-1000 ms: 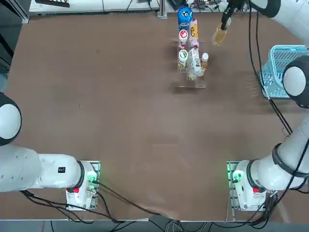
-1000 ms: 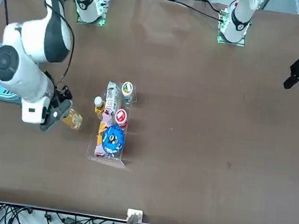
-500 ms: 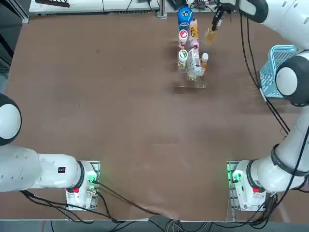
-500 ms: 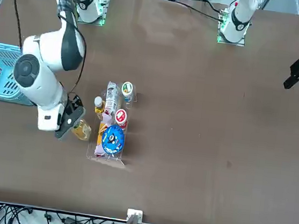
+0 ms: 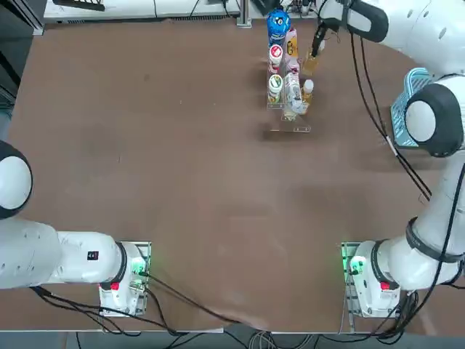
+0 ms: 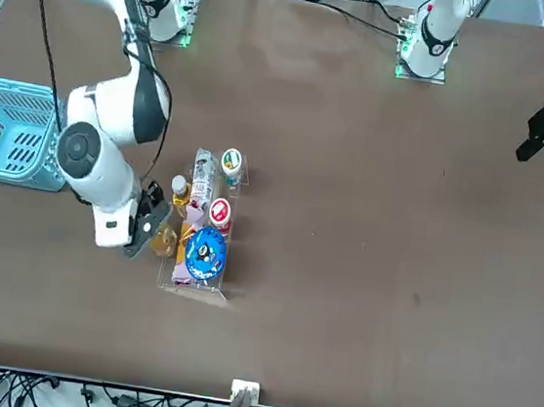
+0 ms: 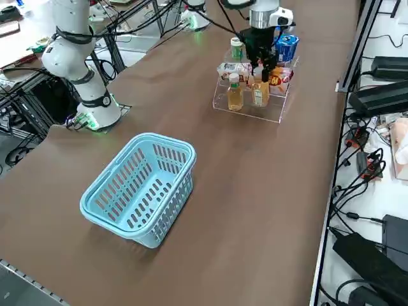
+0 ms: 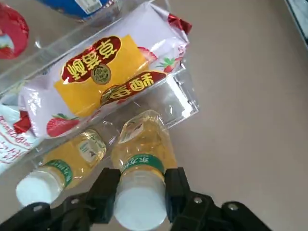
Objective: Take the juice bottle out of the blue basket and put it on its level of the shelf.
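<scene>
Amber juice bottle, upright, clamped at its neck in right tool; shelf slot directly beneath, beside orange bottle.

Clear glossy plastic juice bottle, transparent acrylic shelf, latticed blue plastic basket, matt brown table

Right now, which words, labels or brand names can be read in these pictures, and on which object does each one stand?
"草莓酥": the pink and yellow snack packet on the shelf, in the wrist view.
Green band on the juice bottle, held in the right gripper: too small to read.
Label of the second white-capped bottle: too small.
Blue lid and red-topped cup: print too blurred.
</scene>
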